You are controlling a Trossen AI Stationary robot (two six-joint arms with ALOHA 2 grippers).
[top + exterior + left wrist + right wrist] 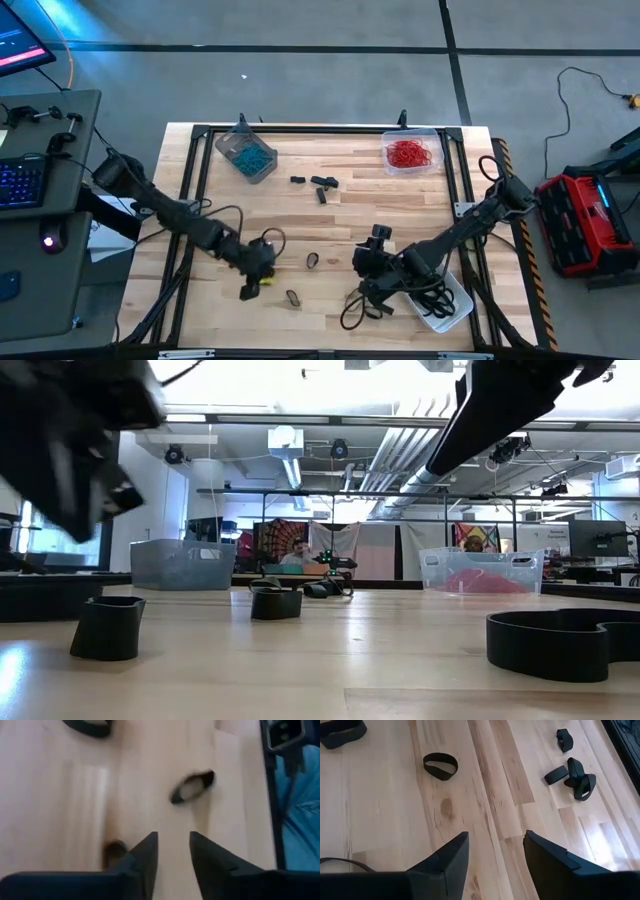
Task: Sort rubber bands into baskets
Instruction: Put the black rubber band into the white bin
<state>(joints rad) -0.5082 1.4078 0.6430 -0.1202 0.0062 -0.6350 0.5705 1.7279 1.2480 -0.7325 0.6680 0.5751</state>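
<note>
Two hands hover low over the worktop [330, 225], both parted and empty: left hand [173, 851] near a black band [192, 786], right hand [496, 851] near another black band [440, 766].

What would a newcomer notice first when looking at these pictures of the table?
Two far-edge baskets stand out: the basket of red rubber bands at the far right, and the basket of teal bands at the far left. Black bands lie loose between them, while both arms reach over the near half.
</note>
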